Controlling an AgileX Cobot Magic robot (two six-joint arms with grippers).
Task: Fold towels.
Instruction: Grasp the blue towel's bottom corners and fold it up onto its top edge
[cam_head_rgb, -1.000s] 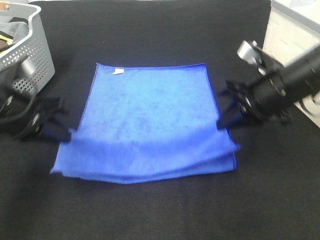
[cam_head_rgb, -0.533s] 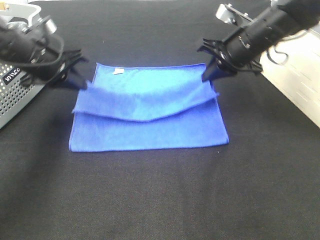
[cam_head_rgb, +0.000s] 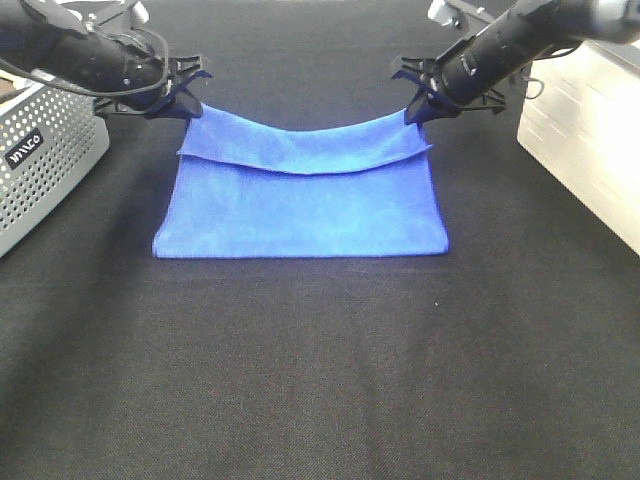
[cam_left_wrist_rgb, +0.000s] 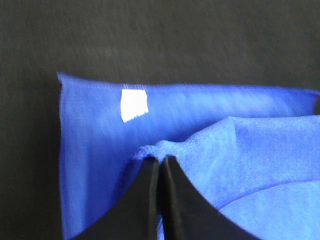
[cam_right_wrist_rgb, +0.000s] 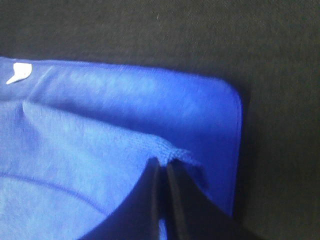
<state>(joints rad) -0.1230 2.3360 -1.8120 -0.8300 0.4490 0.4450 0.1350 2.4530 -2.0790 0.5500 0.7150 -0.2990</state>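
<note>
Black cloth covers the whole tabletop, and its nearest stretch lies bare. Farther back, about mid-table, sits the royal-blue towel, doubled over on itself with its straight near edge flat on the cloth. Partway back a line crosses the towel from side to side, dipping in the middle; beyond it the blue looks lighter and the upper layer rises off the lower one.

That raised layer hangs by its two far corners and sags between them. The left gripper has its jaws pressed together on the left corner, and the right gripper is clamped the same way on the right corner. Both wrist views confirm it: the dark fingers of the left gripper meet with a bunched bit of towel edge nipped at their tips, and so do the right fingers.

Past the pinched corners the lower layer lies flat, with a small white tag near its far left corner (the far right corner is rounded). A perforated grey basket stands at the left edge of the table, and a white cabinet at the right.
</note>
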